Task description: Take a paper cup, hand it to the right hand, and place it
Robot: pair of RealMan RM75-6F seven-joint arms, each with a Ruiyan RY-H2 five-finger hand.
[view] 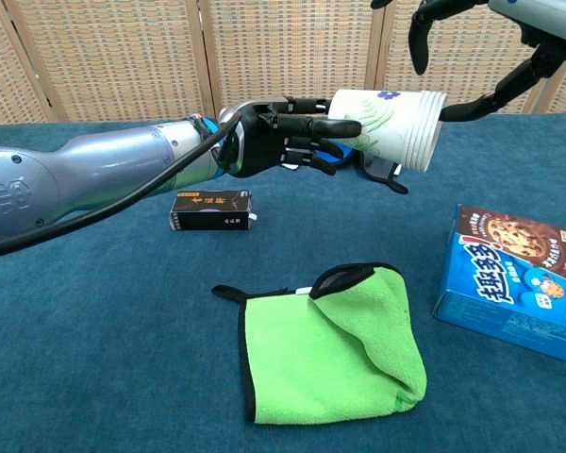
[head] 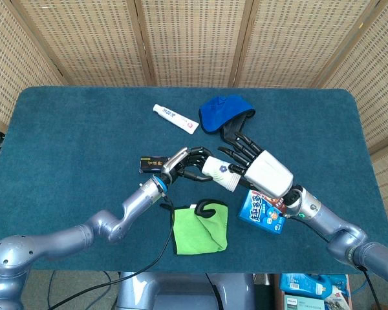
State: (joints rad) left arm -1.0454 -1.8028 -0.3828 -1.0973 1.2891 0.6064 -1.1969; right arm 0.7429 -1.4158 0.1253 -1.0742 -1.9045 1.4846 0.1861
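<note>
A white paper cup [head: 220, 172] with a blue and green print lies on its side in the air above the table's middle, mouth toward the right. My left hand [head: 185, 161] grips it by its base end. In the chest view the cup [view: 392, 123] juts out of the left hand [view: 281, 135]. My right hand [head: 262, 166] hovers over the cup's mouth end with its fingers spread. In the chest view the right hand [view: 547, 11] straddles the rim, and its fingers stand apart from the cup.
Below the cup lie a folded green cloth [head: 199, 227] and, to its right, a blue cookie box [head: 264, 210]. A small black box [head: 150, 163] sits just left of the left hand. A toothpaste tube [head: 175, 118] and a blue cap [head: 221, 113] lie further back.
</note>
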